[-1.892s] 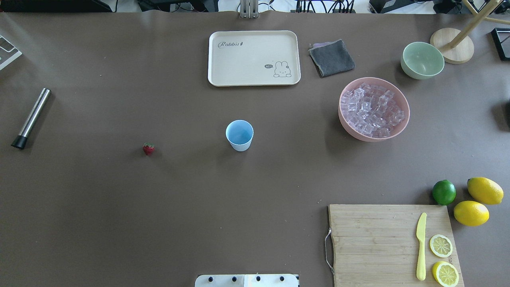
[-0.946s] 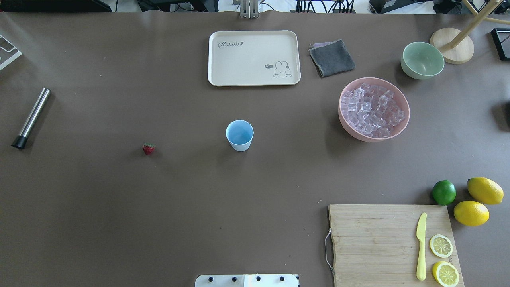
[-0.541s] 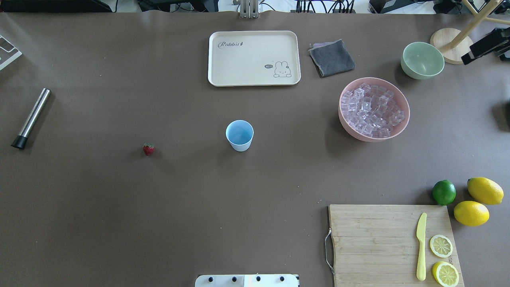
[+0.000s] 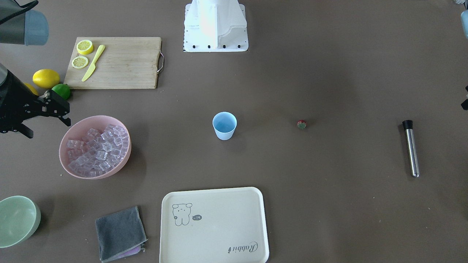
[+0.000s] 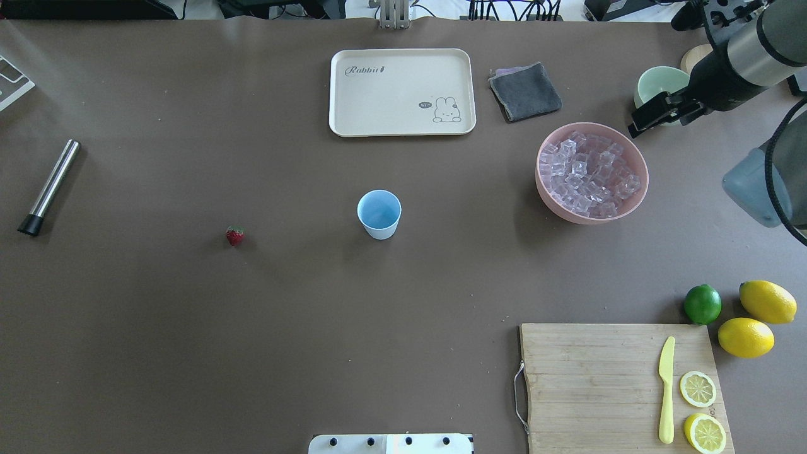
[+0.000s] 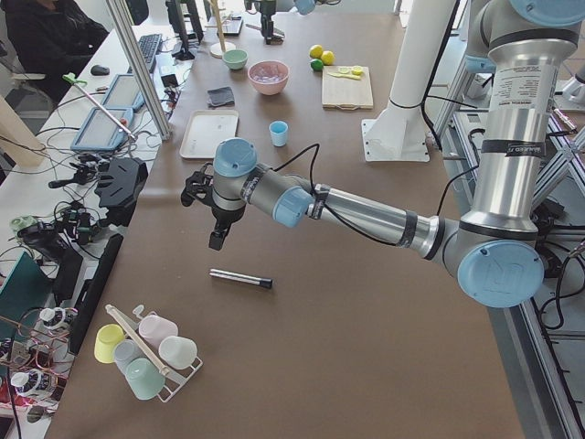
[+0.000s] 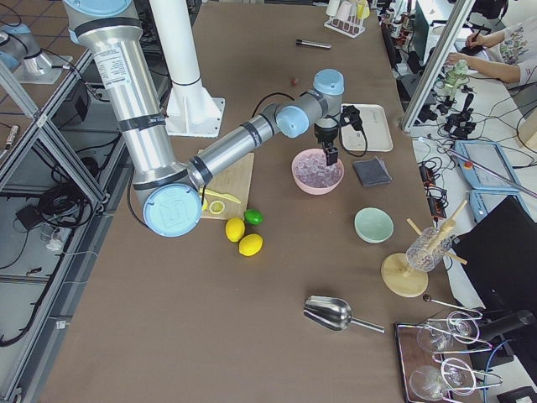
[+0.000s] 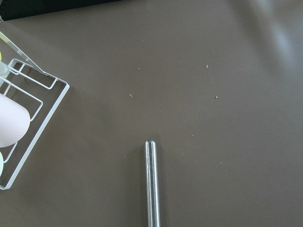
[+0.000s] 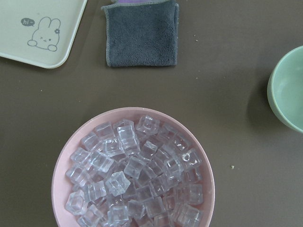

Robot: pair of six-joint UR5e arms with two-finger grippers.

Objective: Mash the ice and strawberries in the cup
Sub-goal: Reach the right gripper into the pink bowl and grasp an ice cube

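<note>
The light-blue cup point(image 5: 379, 214) stands upright and empty mid-table, also in the front view point(image 4: 224, 125). The tiny red strawberry point(image 5: 234, 236) lies on the table to its left. The ice point(image 5: 589, 173) fills a pink bowl point(image 5: 586, 217) to the right; the right wrist view looks straight down on the ice point(image 9: 137, 175). My right gripper point(image 5: 649, 116) hangs open and empty above the table just beyond the bowl's far right rim point(image 4: 47, 128). My left gripper point(image 6: 212, 212) hovers near a metal muddler point(image 5: 49, 187); it is open.
A cream tray point(image 5: 401, 92) and grey cloth point(image 5: 524, 91) lie at the back. A pale green bowl point(image 5: 656, 88) sits behind the right gripper. A cutting board point(image 5: 618, 384) with knife and lemon slices, a lime point(image 5: 702, 304) and lemons lie front right.
My right arm has come in from the right edge and moved left to the far right side of the pink bowl. The cup, strawberry and muddler have not moved.
</note>
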